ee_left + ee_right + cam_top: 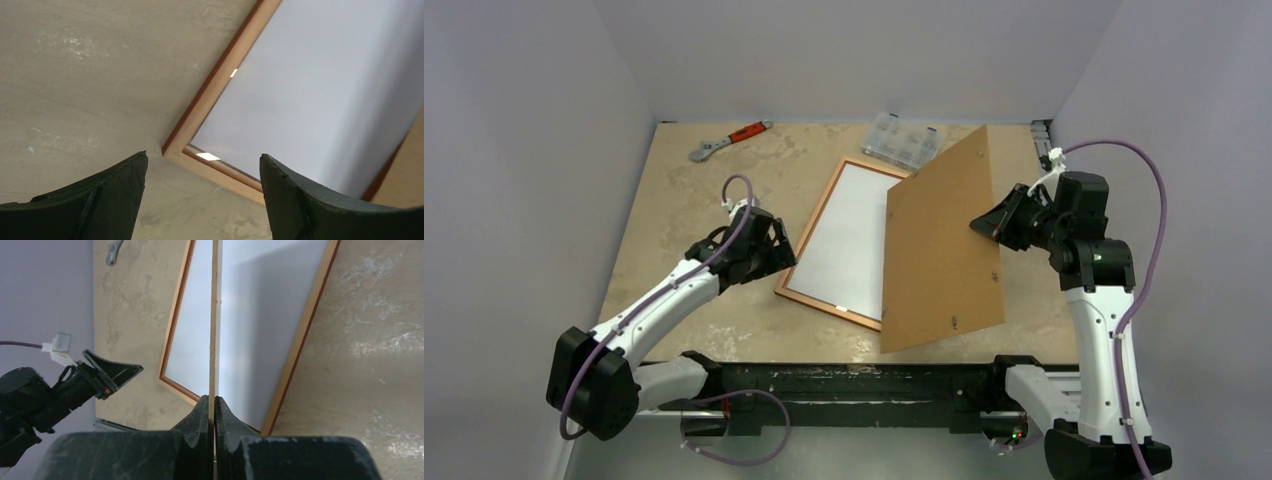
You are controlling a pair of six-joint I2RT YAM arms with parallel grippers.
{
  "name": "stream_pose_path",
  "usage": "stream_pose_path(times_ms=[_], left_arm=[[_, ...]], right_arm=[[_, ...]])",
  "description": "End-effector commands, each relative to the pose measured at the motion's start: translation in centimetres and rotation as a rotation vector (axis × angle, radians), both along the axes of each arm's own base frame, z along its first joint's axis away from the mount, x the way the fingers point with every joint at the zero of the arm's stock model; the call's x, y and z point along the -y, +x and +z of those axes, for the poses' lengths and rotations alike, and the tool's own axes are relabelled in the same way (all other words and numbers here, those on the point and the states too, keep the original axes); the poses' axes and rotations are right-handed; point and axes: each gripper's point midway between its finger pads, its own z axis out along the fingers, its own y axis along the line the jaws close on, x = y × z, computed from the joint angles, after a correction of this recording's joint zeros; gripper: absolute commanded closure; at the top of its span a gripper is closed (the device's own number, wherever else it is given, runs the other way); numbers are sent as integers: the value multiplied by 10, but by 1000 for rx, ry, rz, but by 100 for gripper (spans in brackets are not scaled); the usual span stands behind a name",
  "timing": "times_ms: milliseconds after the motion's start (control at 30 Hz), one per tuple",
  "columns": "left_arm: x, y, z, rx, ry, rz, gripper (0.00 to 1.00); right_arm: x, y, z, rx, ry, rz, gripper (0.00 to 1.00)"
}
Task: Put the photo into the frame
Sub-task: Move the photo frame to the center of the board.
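The frame [811, 226], thin wood with its paler side up, lay flat near the middle of a tan counter [674, 220]. Inside it lay the photo [854, 235], plain white back up, filling the opening.

The left hand [202, 159] hovered just beside the frame's near left corner, its two dark fingers spread wide and holding nothing.

The right hand [215, 402] was at the frame's right side, fingers pressed together and pinching the edge of a brown backing board [944, 250]. The board stood raised on edge, hiding the frame's right rim from the overhead camera. Whether its lower edge touched the frame could not be told.

Beyond the frame's far end sat a clear plastic box [904, 140]. Farther to the far left of the frame lay a wrench [724, 140] with a red handle.
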Motion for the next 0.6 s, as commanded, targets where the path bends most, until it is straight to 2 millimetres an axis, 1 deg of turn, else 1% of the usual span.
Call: stream_pose_path(times_ms=[0, 100, 200, 300, 367, 500, 567], left_arm=[[-26, -9, -37, -113, 128, 5, 20], [-10, -1, -53, -160, 95, -52, 18], [0, -2, -65, -198, 62, -86, 18], [10, -4, -70, -210, 19, -120, 19], [19, -10, -72, -236, -17, -159, 20], [33, -23, -70, -258, -90, -204, 28], [41, -33, -67, -258, -94, -230, 32]], right_arm=[[-24, 7, 34, 154, 106, 112, 100], [-31, 6, 28, 140, 150, 141, 100], [-34, 5, 21, 127, 165, 158, 100], [-35, 6, 18, 118, 171, 162, 100], [-36, 6, 17, 114, 175, 167, 100], [-37, 8, 15, 111, 179, 177, 100], [-38, 8, 13, 109, 177, 184, 100]])
